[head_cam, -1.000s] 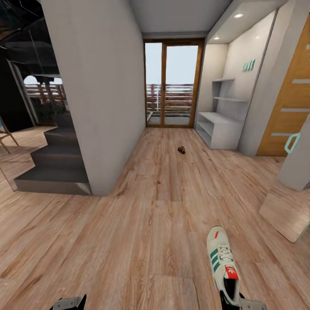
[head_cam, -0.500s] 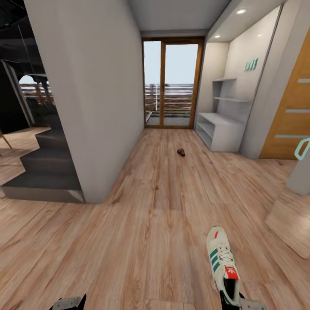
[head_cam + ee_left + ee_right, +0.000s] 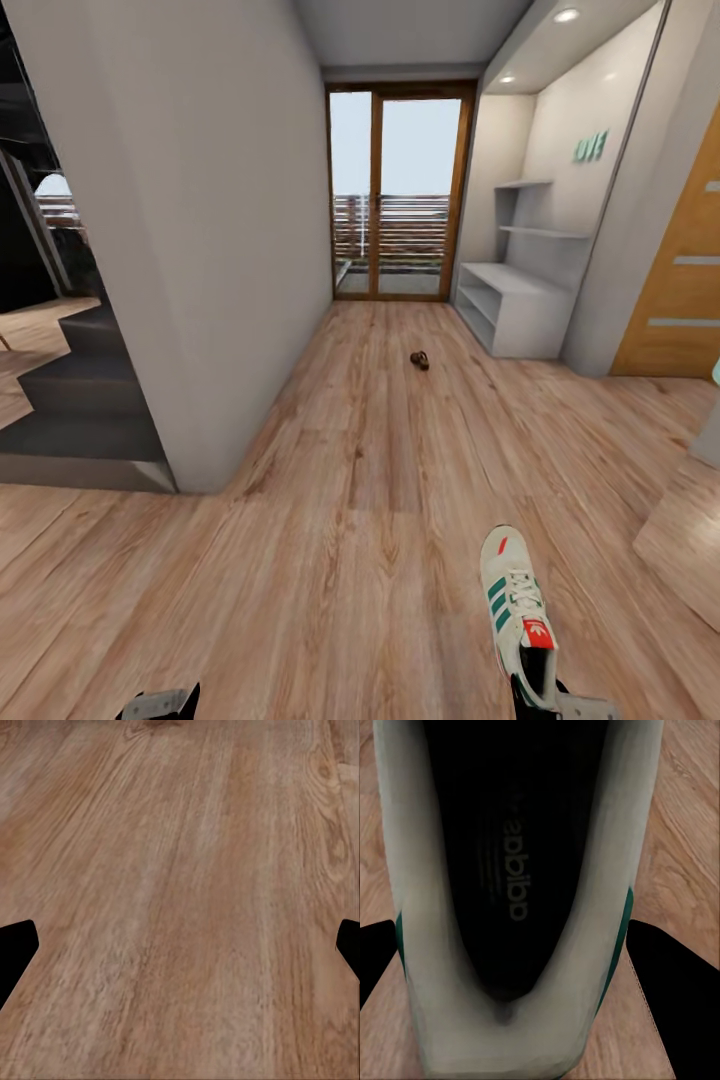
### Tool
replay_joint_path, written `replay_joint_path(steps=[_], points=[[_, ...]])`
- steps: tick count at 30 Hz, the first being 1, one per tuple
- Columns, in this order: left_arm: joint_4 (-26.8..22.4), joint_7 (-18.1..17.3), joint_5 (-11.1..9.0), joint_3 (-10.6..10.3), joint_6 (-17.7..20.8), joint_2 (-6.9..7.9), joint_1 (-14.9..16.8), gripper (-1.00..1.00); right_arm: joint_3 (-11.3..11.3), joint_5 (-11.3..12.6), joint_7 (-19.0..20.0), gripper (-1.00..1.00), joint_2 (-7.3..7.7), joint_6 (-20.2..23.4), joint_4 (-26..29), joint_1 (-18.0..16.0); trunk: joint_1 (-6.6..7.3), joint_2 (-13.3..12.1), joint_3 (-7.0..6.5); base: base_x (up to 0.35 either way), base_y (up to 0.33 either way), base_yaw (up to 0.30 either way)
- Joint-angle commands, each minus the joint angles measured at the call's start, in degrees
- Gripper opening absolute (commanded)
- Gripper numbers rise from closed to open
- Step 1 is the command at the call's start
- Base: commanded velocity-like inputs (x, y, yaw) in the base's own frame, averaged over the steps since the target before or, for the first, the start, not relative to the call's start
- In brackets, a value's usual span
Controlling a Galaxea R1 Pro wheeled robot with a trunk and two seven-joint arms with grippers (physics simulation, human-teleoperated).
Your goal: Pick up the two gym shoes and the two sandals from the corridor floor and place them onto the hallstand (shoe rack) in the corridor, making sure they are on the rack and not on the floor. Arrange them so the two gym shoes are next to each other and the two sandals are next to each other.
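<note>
One white gym shoe (image 3: 515,610) with green stripes and a red tongue label points forward above the corridor floor (image 3: 360,520). My right gripper (image 3: 545,702) is shut on its heel. In the right wrist view the shoe's dark opening (image 3: 510,870) sits between the black fingers (image 3: 671,982). My left gripper (image 3: 160,705) is open over bare planks (image 3: 180,870), its fingertips (image 3: 15,945) wide apart. A small brown sandal (image 3: 420,360) lies far ahead on the floor. The pale hallstand (image 3: 515,310) stands beyond it against the right wall. The second gym shoe is out of view.
A grey wall block (image 3: 210,250) juts in on the left, with dark stairs (image 3: 70,400) behind it. Wood-framed glass doors (image 3: 400,190) close the corridor's far end. A wooden door (image 3: 680,290) and a low panel (image 3: 690,540) stand on the right.
The whole picture has shifted: the camera has moved forward, so the left wall looms larger. The gym shoe stays in my right gripper, and the left gripper keeps its place.
</note>
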State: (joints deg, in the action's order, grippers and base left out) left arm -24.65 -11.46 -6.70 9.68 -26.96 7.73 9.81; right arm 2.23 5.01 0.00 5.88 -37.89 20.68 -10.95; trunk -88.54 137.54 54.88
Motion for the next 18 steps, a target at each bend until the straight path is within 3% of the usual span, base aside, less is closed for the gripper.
replay_joint_path(steps=[1, 12, 18], points=[[0.04, -0.59, -0.60, 0.18, -0.02, -0.02, 0.03, 1.00, -0.15, 0.52, 0.09, -1.00, 0.01, -0.17, -0.03, -0.03, -0.02, 0.02, 0.05, 0.322, -0.116, -0.023], [0.07, -0.59, -0.60, 0.19, -0.02, 0.00, 0.03, 1.00, -0.19, 0.59, -0.13, -1.00, -0.02, -0.17, -0.03, -0.03, -0.02, 0.02, 0.15, 0.317, -0.121, -0.248], [0.07, -0.59, -0.60, 0.22, -0.02, 0.00, 0.03, 1.00, -0.21, 0.77, -0.18, -1.00, -0.12, -0.10, -0.01, -0.03, -0.02, 0.02, 0.63, 0.316, -0.122, -0.121]])
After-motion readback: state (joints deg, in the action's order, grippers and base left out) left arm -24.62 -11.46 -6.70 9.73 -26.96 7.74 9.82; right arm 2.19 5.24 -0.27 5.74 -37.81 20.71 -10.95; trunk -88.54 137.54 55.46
